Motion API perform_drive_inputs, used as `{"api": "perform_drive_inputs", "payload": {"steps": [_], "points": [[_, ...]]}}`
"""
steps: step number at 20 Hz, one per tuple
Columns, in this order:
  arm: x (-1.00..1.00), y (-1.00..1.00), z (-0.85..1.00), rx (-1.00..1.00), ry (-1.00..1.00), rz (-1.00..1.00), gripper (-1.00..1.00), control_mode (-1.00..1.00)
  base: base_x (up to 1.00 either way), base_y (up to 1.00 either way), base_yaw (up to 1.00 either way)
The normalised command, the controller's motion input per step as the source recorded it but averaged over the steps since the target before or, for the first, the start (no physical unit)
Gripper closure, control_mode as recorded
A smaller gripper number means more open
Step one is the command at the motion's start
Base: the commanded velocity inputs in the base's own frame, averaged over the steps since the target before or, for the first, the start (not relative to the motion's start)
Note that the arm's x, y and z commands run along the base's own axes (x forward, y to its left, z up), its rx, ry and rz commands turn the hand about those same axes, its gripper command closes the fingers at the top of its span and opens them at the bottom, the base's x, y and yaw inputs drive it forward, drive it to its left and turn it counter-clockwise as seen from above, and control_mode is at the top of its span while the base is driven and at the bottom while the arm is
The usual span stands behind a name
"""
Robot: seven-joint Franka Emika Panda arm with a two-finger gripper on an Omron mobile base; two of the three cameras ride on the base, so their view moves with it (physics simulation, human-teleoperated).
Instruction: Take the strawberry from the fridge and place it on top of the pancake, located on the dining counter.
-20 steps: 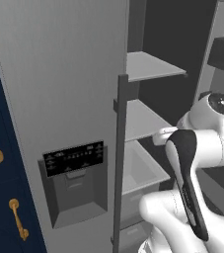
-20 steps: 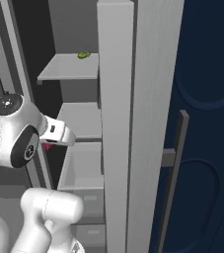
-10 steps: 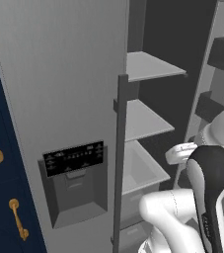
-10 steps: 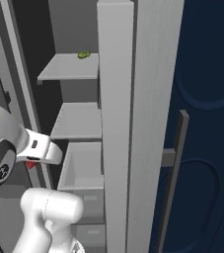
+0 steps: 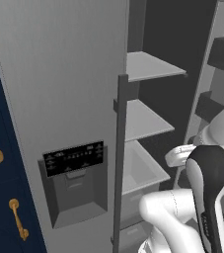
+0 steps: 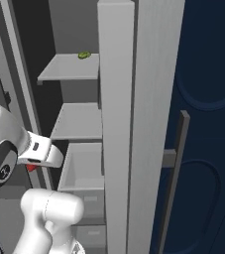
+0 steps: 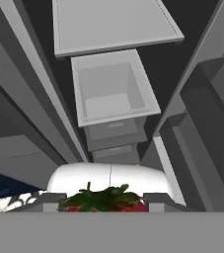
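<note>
The gripper [image 7: 103,207] is clamped on the strawberry [image 7: 103,200], whose green leafy cap and red flesh sit between the two fingertips in the hand view. The hand is outside the open fridge [image 5: 59,99], near the open drawer [image 7: 113,89] below the shelves. The berry looks light, soft and easily bruised, so a gentle hold across its widest part seems wise.

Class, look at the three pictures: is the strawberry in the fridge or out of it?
Out. The hand view shows the strawberry between the claw tips, with the fridge shelves and drawer farther off.
</note>
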Motion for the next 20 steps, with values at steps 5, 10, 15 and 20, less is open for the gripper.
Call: {"api": "perform_drive_inputs", "payload": {"steps": [5,10,15,20], "points": [[0.00,0.00,0.00,0.00,0.00,0.00,1.00,-1.00,0.00,0.00,0.00],[-0.04,0.00,0.00,0.00,0.00,0.01,1.00,1.00,-0.51,0.05,0.01],[0.00,0.00,0.00,0.00,0.00,0.00,1.00,1.00,-1.00,0.09,-0.14],[0.00,0.00,0.00,0.00,0.00,0.00,1.00,1.00,-0.93,-0.03,-0.54]]}}
